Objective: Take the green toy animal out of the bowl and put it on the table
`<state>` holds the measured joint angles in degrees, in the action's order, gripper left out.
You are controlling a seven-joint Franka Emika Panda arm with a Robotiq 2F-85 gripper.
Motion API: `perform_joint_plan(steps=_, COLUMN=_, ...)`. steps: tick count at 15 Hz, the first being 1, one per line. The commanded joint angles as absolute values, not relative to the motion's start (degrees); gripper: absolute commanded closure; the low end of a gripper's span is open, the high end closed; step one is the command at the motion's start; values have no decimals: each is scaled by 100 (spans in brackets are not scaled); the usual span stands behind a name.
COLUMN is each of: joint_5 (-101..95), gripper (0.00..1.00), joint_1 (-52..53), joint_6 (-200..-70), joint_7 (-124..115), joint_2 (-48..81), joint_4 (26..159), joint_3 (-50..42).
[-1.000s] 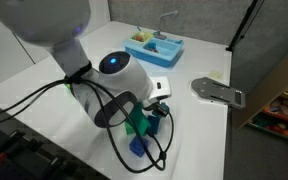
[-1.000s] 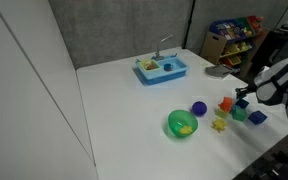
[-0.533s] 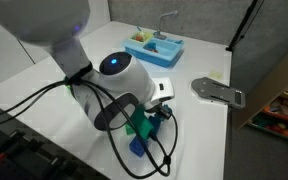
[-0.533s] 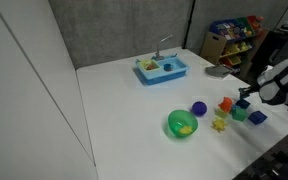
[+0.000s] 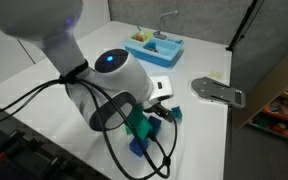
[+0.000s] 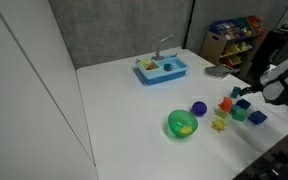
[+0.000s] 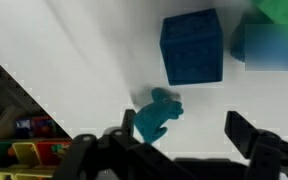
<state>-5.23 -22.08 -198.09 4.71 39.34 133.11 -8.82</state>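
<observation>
The green toy animal [image 7: 156,113] lay on the white table [image 7: 74,60] in the wrist view, out of the bowl, with its shadow just beside it; it sat between the two fingers [image 7: 246,134] of the gripper [image 7: 184,135], close to one and well apart from the other; the jaws stood wide open and, as far as I could see, gripped nothing. Just beyond the toy stood a dark blue cube [image 7: 192,47], apart from it; next to that was a paler blue blurred shape [image 7: 269,47], and I could not tell what it was.

In an exterior view the bright green bowl [image 6: 171,122] stood on the table away from the gripper, with a yellow piece [image 6: 185,127] inside it; a purple ball [image 6: 198,108] lay near the bowl, and an orange block [image 6: 225,104] and a yellow star [image 6: 220,124] lay between the bowl and the gripper. Farther back stood the blue tray [image 6: 162,74]. In an exterior view the arm [image 5: 109,75] covered most of the toys, but I could make out the animal there.
</observation>
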Motion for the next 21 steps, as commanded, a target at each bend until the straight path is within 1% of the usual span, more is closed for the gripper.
perform_joint_plan(steps=1, joint_5=-741, gripper=0, joint_1=-2261, joint_6=-19806, joint_7=556, joint_2=3342, joint_4=13845, joint_3=-814)
perform_joint_plan(steps=5, joint_5=-686, gripper=0, joint_1=-2045, joint_6=-19685, joint_7=541, joint_2=2848, joint_4=14374, joint_3=-917)
perform_joint_plan(steps=10, joint_5=-411, gripper=0, joint_1=-1476, joint_6=-19002, joint_7=501, joint_2=2219, joint_4=14553, joint_3=-1157)
perform_joint_plan(steps=16, joint_5=-138, gripper=0, joint_1=-229, joint_6=-17447, joint_7=56, joint_2=1857, joint_4=13993, joint_3=-1781)
perform_joint_plan(steps=21, joint_5=-350, gripper=0, joint_1=228, joint_6=-16103, joint_7=-726, joint_2=1816, joint_4=13449, joint_3=-1606)
